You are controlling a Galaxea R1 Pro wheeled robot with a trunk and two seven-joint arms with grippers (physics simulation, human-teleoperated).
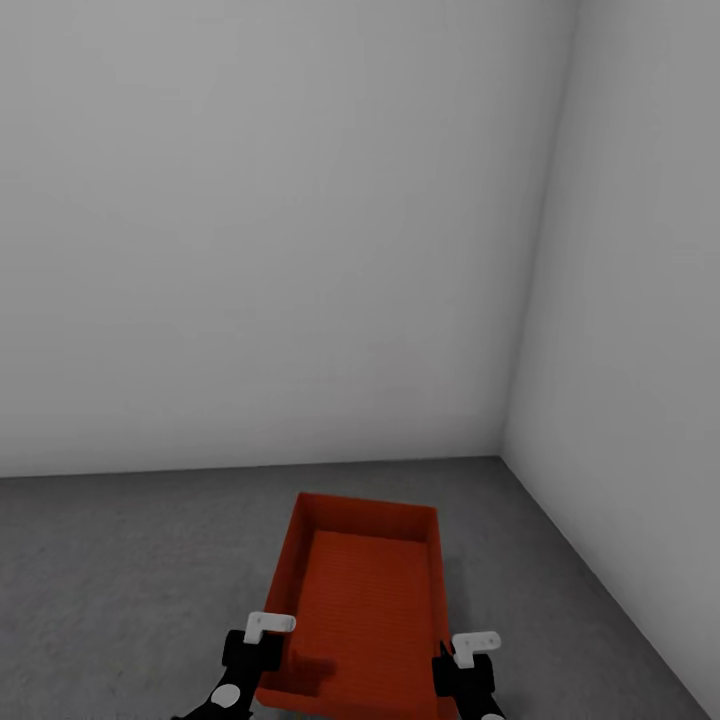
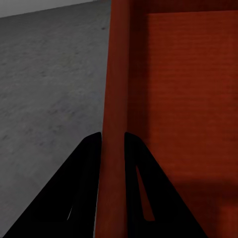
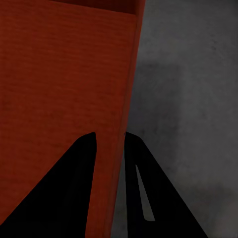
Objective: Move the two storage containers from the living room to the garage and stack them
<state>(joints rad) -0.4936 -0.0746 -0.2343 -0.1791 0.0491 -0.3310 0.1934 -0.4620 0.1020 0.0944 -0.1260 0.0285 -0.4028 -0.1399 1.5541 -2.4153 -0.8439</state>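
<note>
One orange-red open-top storage container (image 1: pixel 365 600) is held above the dark grey concrete floor (image 1: pixel 120 580) of the garage, near a corner of plain grey-white walls. My left gripper (image 1: pixel 258 650) is shut on the container's left wall (image 2: pixel 115 99), one black finger (image 2: pixel 84 168) on each side of it. On the other side, my right gripper (image 1: pixel 462 665) is shut on the container's right wall (image 3: pixel 121 148). The container (image 3: pixel 64 74) is empty inside. Its underside and the floor straight beneath it are hidden.
A grey-white wall (image 1: pixel 260 230) stands straight ahead and another (image 1: pixel 640 300) runs along the right, meeting in a corner. Bare concrete floor (image 2: pixel 44 74) stretches to the left and, in the right wrist view, past the container's right wall (image 3: pixel 198 99).
</note>
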